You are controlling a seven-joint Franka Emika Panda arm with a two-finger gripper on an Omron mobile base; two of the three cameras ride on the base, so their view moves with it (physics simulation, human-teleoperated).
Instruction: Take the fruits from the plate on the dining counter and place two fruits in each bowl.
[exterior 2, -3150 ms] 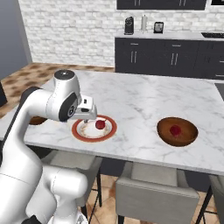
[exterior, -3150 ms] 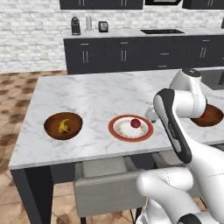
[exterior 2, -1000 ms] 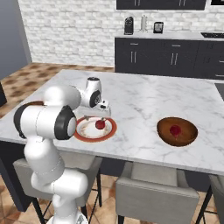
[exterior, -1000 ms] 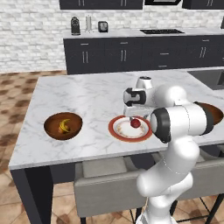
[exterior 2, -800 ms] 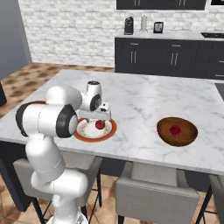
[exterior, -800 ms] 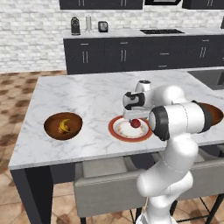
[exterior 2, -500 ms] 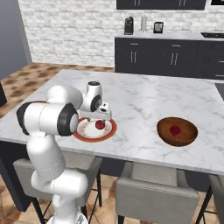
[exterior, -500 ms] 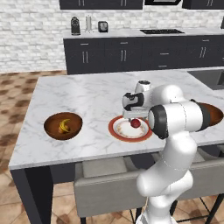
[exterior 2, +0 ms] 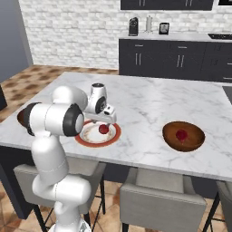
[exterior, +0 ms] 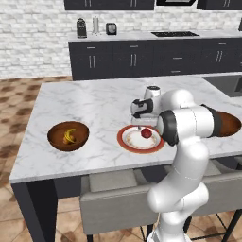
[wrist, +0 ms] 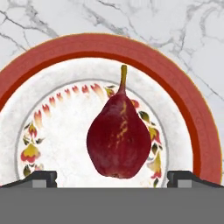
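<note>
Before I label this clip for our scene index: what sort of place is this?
A rendered home kitchen, it seems: a marble dining counter with chairs tucked under, dark cabinets with a cooktop, and a white brick wall.

Both base views flank the arm, sharing the plate; hand view stares straight down, close above it.

There is one plate, on the near part of the dining counter, and it holds one red fruit with a stem. There are two brown bowls. The left bowl holds two fruits, a yellow banana and an orange one. The right bowl holds one red fruit.
</note>
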